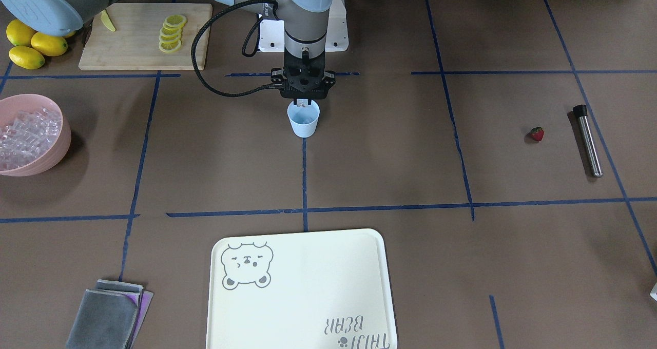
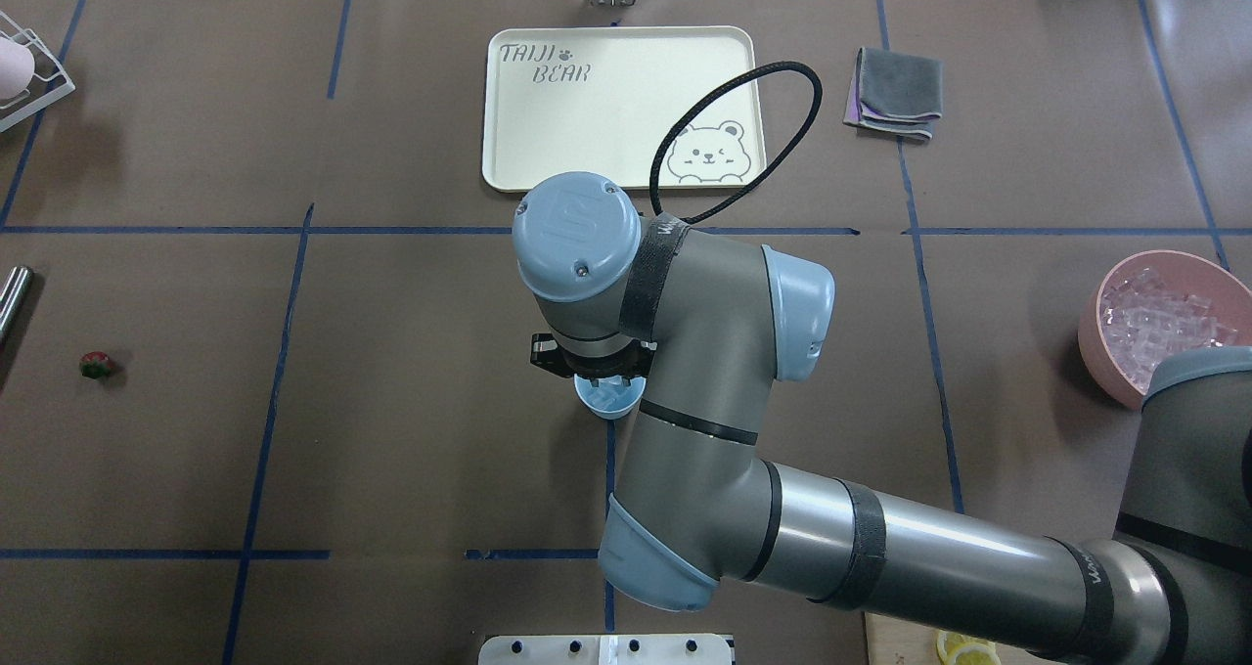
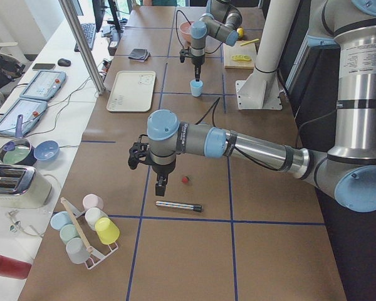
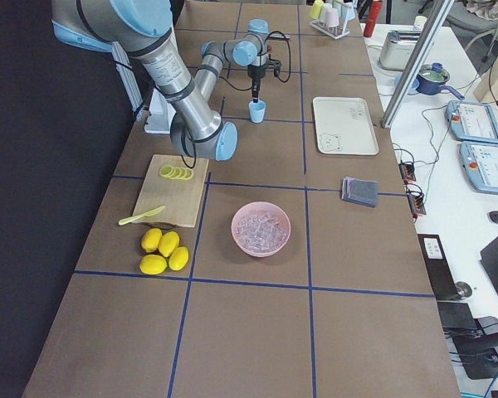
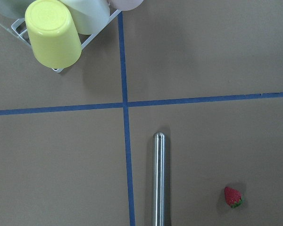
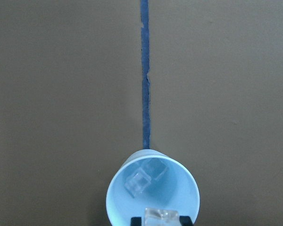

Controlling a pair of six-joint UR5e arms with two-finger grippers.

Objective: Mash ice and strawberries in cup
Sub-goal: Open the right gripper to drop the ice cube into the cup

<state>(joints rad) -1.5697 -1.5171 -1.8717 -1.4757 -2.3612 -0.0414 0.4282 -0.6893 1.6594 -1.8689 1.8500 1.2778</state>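
Note:
The pale-blue cup (image 1: pixel 303 120) stands upright mid-table. My right gripper (image 1: pixel 303 102) hangs straight over its mouth, shut on a clear ice cube (image 6: pixel 161 217). Two more ice cubes (image 6: pixel 137 182) lie inside the cup (image 6: pixel 151 188). The red strawberry (image 1: pixel 537 133) lies on the table, far from the cup, beside a steel muddler (image 1: pixel 587 141). Both show in the left wrist view: the strawberry (image 5: pixel 233 196) and the muddler (image 5: pixel 159 179). My left gripper (image 3: pixel 160 186) hovers above them. It is wide open.
A pink bowl (image 1: pixel 56 149) of ice cubes (image 1: pixel 25 131) sits at the right arm's side. There is also a cream tray (image 1: pixel 303 287), folded cloths (image 1: pixel 110 313), a cutting board (image 1: pixel 133 36) with lemon slices, whole lemons (image 1: pixel 31 43) and a rack of cups (image 5: pixel 52 33).

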